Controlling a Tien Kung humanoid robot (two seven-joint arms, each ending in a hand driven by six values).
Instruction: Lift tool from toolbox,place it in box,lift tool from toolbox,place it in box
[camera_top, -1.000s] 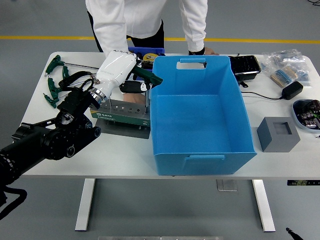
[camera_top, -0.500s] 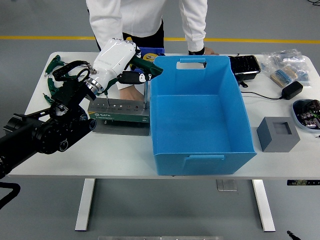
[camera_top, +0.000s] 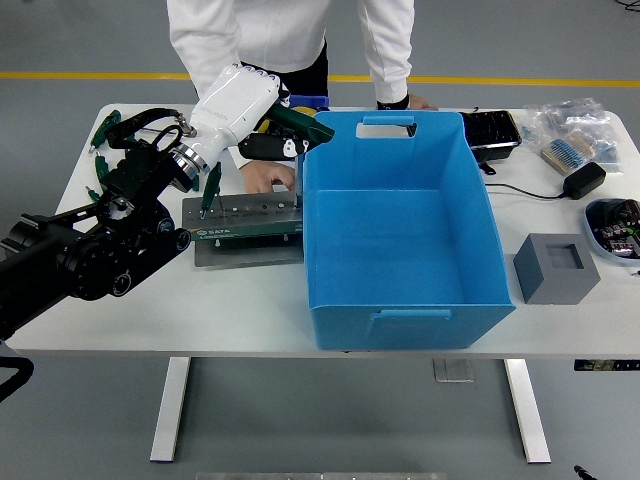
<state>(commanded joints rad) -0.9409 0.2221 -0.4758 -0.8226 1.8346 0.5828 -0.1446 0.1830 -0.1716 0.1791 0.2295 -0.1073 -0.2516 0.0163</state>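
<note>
My left hand (camera_top: 262, 138), white with dark fingers, is shut on a green-handled screwdriver (camera_top: 301, 124) beside the back left corner of the blue box (camera_top: 400, 325). Its thin shaft hangs down toward the right end of the green toolbox rack (camera_top: 245, 222); whether the tip is free of the rack I cannot tell. A second green-handled tool (camera_top: 210, 188) stands upright in the rack's left part. A person's hand (camera_top: 266, 178) rests behind the rack, touching it. The blue box holds nothing that I can see.
Green-handled tools (camera_top: 105, 135) lie at the back left. A black tray (camera_top: 490, 130), plastic bags (camera_top: 575, 130), a black adapter (camera_top: 583, 180), a grey block (camera_top: 556, 267) and a bowl (camera_top: 612, 228) stand to the right. The person's other hand (camera_top: 405, 102) rests behind the box.
My left hand has risen a little, still holding the green-handled screwdriver. The rack has shifted a little on the table.
</note>
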